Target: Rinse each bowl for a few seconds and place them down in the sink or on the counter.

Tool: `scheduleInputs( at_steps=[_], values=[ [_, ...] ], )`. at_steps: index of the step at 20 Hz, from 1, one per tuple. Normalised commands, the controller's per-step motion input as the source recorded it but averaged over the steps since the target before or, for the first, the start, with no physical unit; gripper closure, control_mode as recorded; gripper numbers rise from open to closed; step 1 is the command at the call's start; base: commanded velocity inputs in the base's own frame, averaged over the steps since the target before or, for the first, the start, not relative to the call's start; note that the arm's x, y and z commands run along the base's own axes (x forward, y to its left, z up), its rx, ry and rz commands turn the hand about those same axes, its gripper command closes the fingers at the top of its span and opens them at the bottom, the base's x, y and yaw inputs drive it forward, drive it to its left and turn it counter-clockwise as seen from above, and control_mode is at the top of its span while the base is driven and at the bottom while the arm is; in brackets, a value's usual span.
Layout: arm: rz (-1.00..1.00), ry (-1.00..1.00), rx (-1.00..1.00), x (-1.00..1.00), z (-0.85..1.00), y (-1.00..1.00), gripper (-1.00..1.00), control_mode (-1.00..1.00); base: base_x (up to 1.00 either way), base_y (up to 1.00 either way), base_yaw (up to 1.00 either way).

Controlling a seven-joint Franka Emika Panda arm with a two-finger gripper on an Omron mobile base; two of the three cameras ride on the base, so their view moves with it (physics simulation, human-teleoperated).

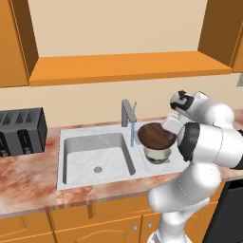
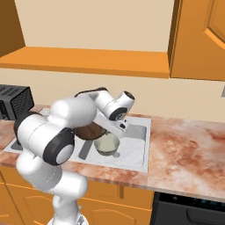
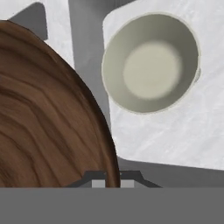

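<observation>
Left to right: black slotted toaster (image 1: 21, 130) on the reddish-brown marbled stone table (image 1: 28, 178), then the white-grey double-basin sink (image 1: 71, 137) with its grey angular faucet (image 1: 127, 111) running a thin blue stream of water (image 1: 132, 133). I judge this the rinse step for the dark brown shallow wooden bowl (image 1: 155, 134), held raised just beside the stream, over the right basin. The pale cream-green round bowl (image 3: 151, 61) sits upright in that basin below it. Next I'd keep brown bowl under water briefly, then lower it beside the other. Fingers (image 3: 108, 181) closed tight, pinching the brown bowl's rim.
</observation>
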Motion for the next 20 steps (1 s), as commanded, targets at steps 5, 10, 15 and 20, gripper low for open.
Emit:
scheduleInputs(
  at_steps=[5, 10, 15, 20],
  values=[
    [0.00, -0.05, 0.00, -0.29, 0.25, -0.51, 1.00, -1.00, 0.00, 0.00, 0.00],
    [-0.01, -0.01, 0.00, -0.26, 0.17, -0.54, 1.00, -1.00, 0.00, 0.00, 0.00],
    [-0.06, 0.00, 0.00, -0.26, 0.13, -0.58, 1.00, -1.00, 0.00, 0.00, 0.00],
    [-0.14, 0.04, 0.01, -0.27, 0.03, -0.54, 1.00, -1.00, 0.00, 0.00, 0.00]
  ],
)
